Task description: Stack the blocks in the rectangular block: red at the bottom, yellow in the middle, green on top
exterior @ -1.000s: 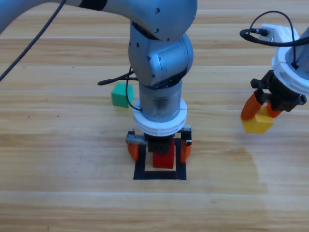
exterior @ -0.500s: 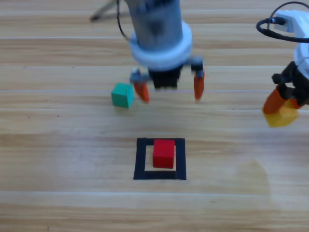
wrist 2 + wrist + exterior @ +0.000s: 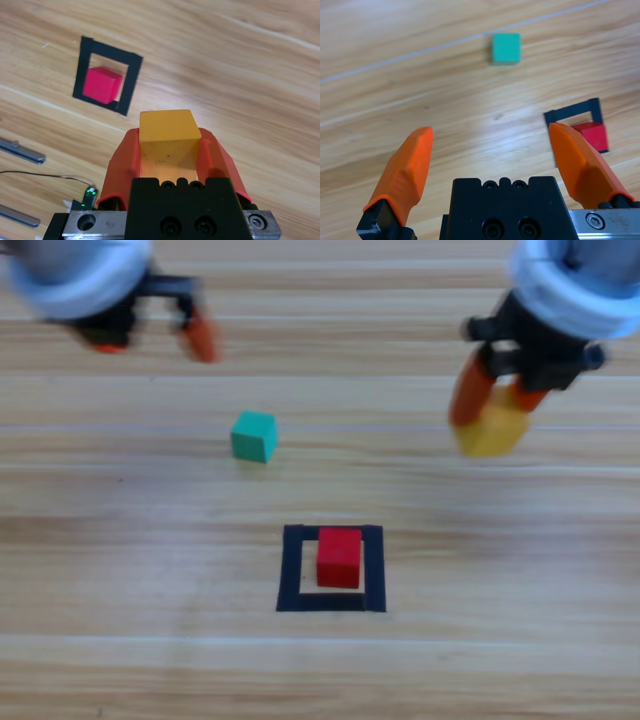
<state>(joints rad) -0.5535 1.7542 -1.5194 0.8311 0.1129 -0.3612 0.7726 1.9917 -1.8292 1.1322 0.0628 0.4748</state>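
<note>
The red cube (image 3: 340, 557) (image 3: 590, 135) (image 3: 102, 84) rests inside the black tape square (image 3: 290, 570) (image 3: 131, 80) at the table's front middle. The yellow cube (image 3: 492, 428) (image 3: 166, 131) hangs in the air at the upper right, with my right gripper (image 3: 490, 400) (image 3: 167, 150) shut on it. The green cube (image 3: 254, 436) (image 3: 506, 47) lies loose on the wood, left of and behind the square. At the top left my left gripper (image 3: 150, 335) (image 3: 492, 155) is open and holds nothing, high above the table.
A thin dark cable (image 3: 45, 176) and grey metal rods (image 3: 20, 150) show at the left edge of the right wrist view.
The left arm has let go of the red cube in the square, risen, and swung off to the upper left. The right gripper has carried the yellow cube up and leftward.
</note>
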